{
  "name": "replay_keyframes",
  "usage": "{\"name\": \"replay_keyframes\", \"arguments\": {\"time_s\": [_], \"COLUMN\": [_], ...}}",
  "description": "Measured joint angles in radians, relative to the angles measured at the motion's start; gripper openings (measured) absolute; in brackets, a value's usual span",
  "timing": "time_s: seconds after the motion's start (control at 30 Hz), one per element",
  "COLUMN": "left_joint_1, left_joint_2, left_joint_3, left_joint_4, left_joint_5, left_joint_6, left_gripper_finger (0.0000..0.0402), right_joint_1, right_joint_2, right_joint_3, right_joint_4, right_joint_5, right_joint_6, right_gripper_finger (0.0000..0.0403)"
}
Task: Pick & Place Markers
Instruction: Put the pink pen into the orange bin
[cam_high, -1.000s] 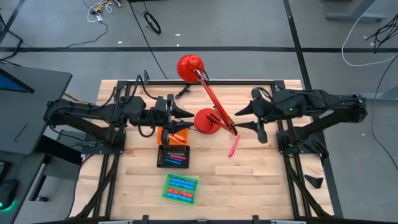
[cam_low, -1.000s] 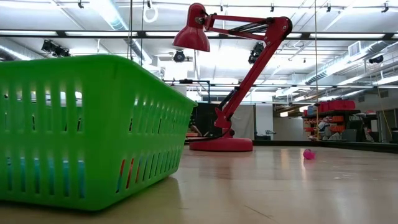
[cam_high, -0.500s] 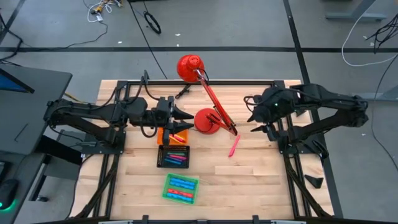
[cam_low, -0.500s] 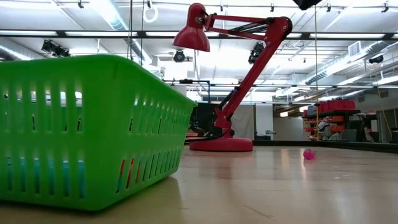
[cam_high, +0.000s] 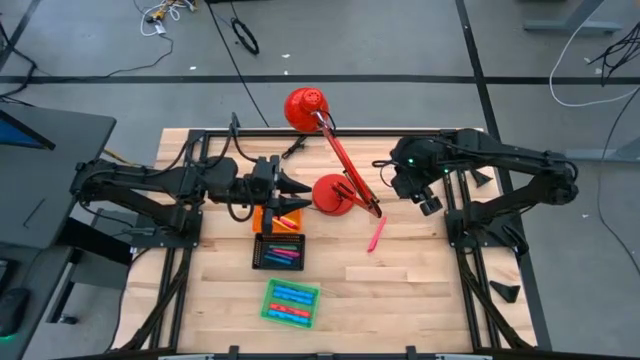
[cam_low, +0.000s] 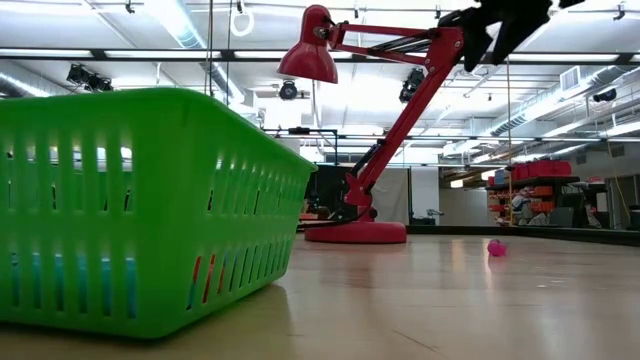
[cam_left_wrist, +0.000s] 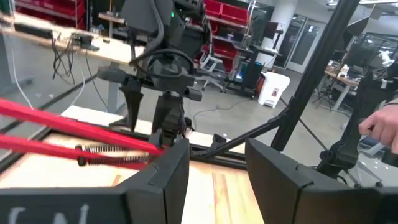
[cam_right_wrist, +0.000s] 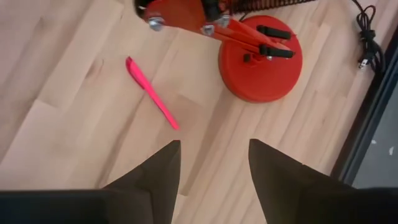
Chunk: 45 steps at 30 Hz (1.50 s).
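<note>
Nearest the table's front edge, a green slotted plastic tray held blue and pink markers; at its 12 o'clock, a black rectangular tray held more. A loose slim pink marker lay bare on the wooden table, at 5 o'clock from the red desk lamp's round base. The left gripper hovered over an orange tray, fingers parted, empty. The right gripper hung raised at the base's 3 o'clock, fingers apart, empty.

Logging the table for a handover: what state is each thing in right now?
Loose pink marker: lying flat on the wood, untouched.
Green slotted plastic tray: holding markers.
Black tray: holding markers.
Left pincer: open, empty.
Right pincer: open, empty, raised to the right of the pink marker.
</note>
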Motion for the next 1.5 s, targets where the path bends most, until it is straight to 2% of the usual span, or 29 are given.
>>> {"name": "replay_keyframes", "arguments": {"time_s": [0.2, 0.5, 0.7, 0.93, 1.5], "left_joint_1": [0.0, 0.0, 0.0, 0.0, 0.001], "left_joint_2": [0.0, 0.0, 0.0, 0.0, 0.0], "left_joint_3": [-0.001, -0.001, -0.001, -0.001, -0.001], "left_joint_4": [-0.027, -0.029, -0.041, -0.047, -0.061], "left_joint_5": [0.007, 0.018, 0.018, 0.018, 0.006], "left_joint_6": [-0.024, -0.023, -0.022, -0.024, -0.024], "left_gripper_finger": [0.0163, 0.0163, 0.0163, 0.0163, 0.0163], "right_joint_1": [-0.06, -0.124, -0.134, -0.134, -0.136], "right_joint_2": [0.0, -0.004, -0.004, 0.01, 0.146], "right_joint_3": [-0.083, -0.257, -0.392, -0.525, -0.735], "right_joint_4": [0.078, 0.224, 0.325, 0.475, 0.753], "right_joint_5": [-0.013, -0.105, -0.156, -0.169, -0.199], "right_joint_6": [-0.026, -0.029, -0.044, -0.06, -0.14], "right_gripper_finger": [0.019, 0.019, 0.019, 0.019, 0.019]}}
